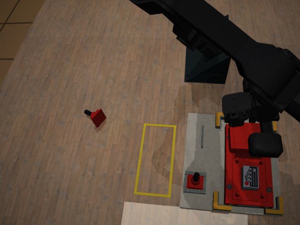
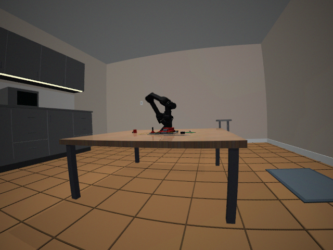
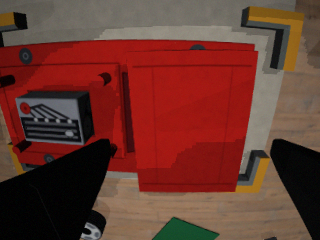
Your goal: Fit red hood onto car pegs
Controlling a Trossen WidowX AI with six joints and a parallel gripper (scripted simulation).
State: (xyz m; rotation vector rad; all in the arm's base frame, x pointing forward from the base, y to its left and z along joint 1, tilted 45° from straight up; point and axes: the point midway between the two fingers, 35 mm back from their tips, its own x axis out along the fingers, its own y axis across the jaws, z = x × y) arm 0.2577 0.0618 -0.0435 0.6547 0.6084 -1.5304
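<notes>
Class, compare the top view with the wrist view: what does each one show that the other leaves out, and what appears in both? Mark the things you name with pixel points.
Only the top view: the yellow rectangle outline [image 1: 139, 160] and the red block with a black stub [image 1: 98, 118], lying tilted left of it.

Only the wrist view: the green piece [image 3: 187, 231] and part of a wheel [image 3: 94, 227] beside the jig.

Both: the engine block [image 3: 52, 117] [image 1: 246, 177] on the red chassis [image 1: 236, 200] [image 3: 75, 50], with pegs around it, and yellow corner brackets [image 1: 215, 203] [image 3: 295, 37].

Counter [image 1: 96, 164] [image 2: 153, 143]: wood-look planks, low sheen. Chassis [image 1: 261, 167] [image 3: 60, 54] below tool [image 3: 191, 147]: smooth red, plastic-looking. Engine block [image 1: 250, 177] [image 3: 50, 120]: grey, metal-look face. Tool fingers: matt black.
</notes>
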